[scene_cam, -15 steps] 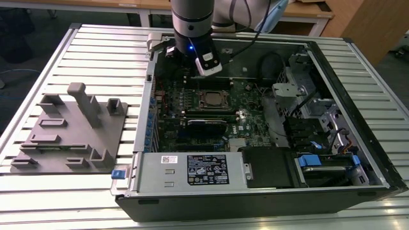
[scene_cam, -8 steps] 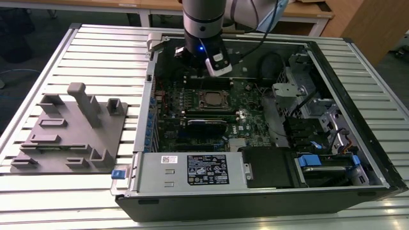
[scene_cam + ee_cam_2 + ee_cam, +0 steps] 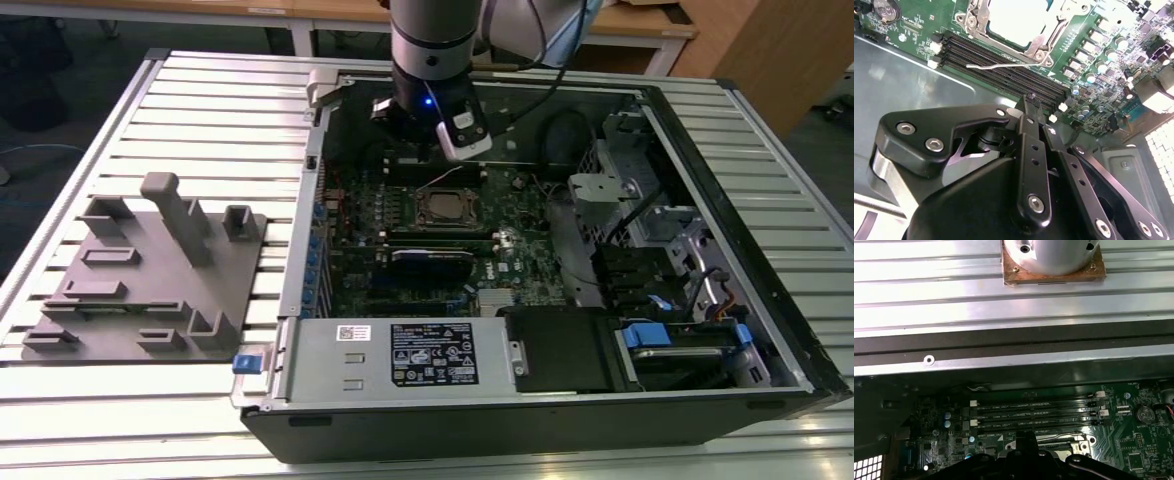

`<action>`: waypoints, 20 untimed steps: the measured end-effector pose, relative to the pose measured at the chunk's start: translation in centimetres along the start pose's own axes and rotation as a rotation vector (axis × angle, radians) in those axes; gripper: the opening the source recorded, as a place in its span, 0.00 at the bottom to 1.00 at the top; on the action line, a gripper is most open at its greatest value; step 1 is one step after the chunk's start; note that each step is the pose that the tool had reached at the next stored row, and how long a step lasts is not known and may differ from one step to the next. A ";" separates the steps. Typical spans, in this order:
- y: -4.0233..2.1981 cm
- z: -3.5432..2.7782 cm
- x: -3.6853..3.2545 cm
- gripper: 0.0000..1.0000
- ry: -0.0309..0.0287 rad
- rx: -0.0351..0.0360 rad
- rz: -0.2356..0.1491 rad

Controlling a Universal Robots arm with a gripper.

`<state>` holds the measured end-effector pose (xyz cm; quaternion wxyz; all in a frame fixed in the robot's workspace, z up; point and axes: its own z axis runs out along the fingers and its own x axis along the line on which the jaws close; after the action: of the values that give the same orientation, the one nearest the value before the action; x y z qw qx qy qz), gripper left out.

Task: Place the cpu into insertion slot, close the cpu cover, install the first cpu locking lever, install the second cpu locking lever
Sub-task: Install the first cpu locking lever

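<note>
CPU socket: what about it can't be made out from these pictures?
1. Exterior view: the insertion slot is too small to tell what sits in it.
2. Second wrist view: the picture's edge cuts off part of the cpu and the cpu cover. One end of the thin lever vanishes under the slot's corner.
3. First wrist view: the claw hides most of the slot.

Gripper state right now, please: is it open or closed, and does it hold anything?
Gripper: closed, holding nothing that can be seen in the second wrist view.
</note>
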<state>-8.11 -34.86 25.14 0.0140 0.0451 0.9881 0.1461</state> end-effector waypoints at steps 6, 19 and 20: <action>-0.14 0.46 -0.02 0.11 -0.0007 0.0081 0.000; -0.24 1.03 -0.72 0.11 -0.0025 0.0340 -0.001; -0.24 1.06 -0.86 0.11 -0.0024 0.0341 -0.001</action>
<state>-7.23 -34.86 24.07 0.0145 0.0449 0.9905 0.1292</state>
